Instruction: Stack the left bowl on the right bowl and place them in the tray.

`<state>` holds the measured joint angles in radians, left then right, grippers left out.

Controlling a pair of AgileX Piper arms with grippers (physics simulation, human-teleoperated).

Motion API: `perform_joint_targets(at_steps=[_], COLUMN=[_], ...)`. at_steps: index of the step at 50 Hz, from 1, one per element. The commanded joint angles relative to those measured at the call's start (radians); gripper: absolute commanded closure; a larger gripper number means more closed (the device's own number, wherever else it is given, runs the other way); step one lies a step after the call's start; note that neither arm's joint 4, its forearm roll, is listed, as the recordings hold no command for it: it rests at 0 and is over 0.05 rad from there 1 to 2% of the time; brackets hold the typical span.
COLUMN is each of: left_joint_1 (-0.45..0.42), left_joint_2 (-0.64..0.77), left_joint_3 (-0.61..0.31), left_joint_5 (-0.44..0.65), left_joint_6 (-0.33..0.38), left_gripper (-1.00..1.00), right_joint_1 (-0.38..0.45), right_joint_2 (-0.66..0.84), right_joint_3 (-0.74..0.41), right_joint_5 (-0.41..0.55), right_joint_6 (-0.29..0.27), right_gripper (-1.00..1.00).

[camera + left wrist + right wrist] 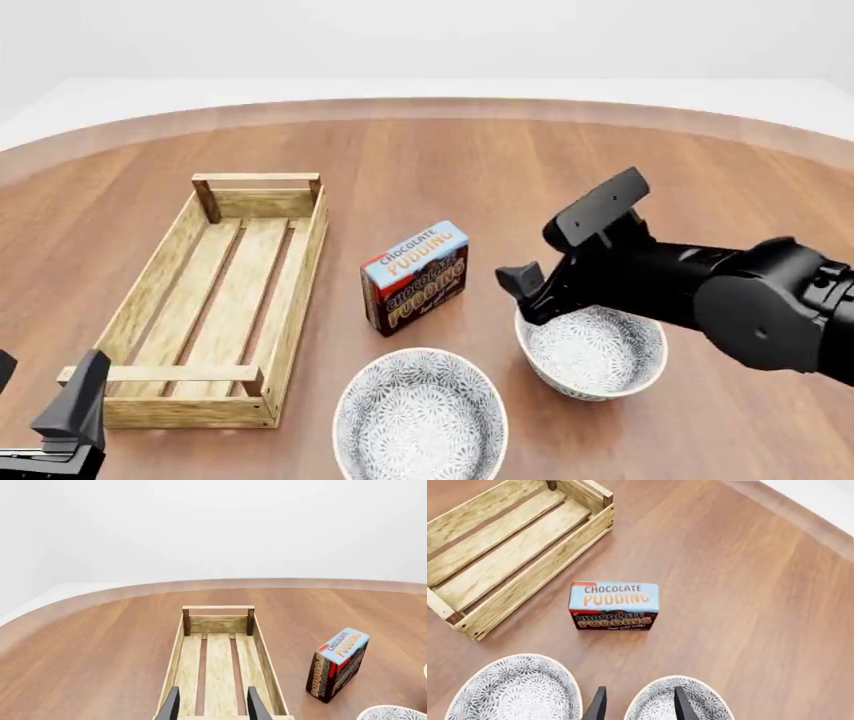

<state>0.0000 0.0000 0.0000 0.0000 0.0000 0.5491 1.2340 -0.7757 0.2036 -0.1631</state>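
The left bowl (420, 418), white with a grey speckled pattern, sits near the table's front edge. The matching right bowl (595, 352) sits just to its right. My right gripper (531, 298) hovers open over the right bowl's left rim. In the right wrist view its fingers (598, 706) straddle the rim of the right bowl (657, 702), with the left bowl (514, 690) beside. The tray (171, 255), a long wooden slat crate, lies at the left. My left gripper (43, 388) stands open by the tray's near end and holds nothing. Its fingers (171, 706) point along the tray (219, 660).
A chocolate pudding box (415, 277) stands upright between the tray and the bowls, also seen as the pudding box (614, 606) in the right wrist view and the pudding box (337, 664) in the left wrist view. The round wooden table's far edge (427, 104) curves behind.
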Motion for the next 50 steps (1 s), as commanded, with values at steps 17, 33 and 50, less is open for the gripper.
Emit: perform_joint_targets(at_steps=[17, 33, 50], left_joint_1=[0.000, 0.000, 0.000], left_joint_2=[0.000, 0.000, 0.000], left_joint_3=[0.000, 0.000, 0.000], left_joint_5=[0.000, 0.000, 0.000], left_joint_6=[0.000, 0.000, 0.000], left_gripper=[-1.00, -1.00, -1.00], right_joint_1=[0.131, 0.202, 0.223], right_joint_2=[0.260, 0.375, 0.430], right_joint_3=[-0.101, -0.102, -0.077], right_joint_5=[0.026, 0.001, -0.039], right_joint_6=[0.015, 0.040, 0.066], right_gripper=[-1.00, -1.00, -1.00])
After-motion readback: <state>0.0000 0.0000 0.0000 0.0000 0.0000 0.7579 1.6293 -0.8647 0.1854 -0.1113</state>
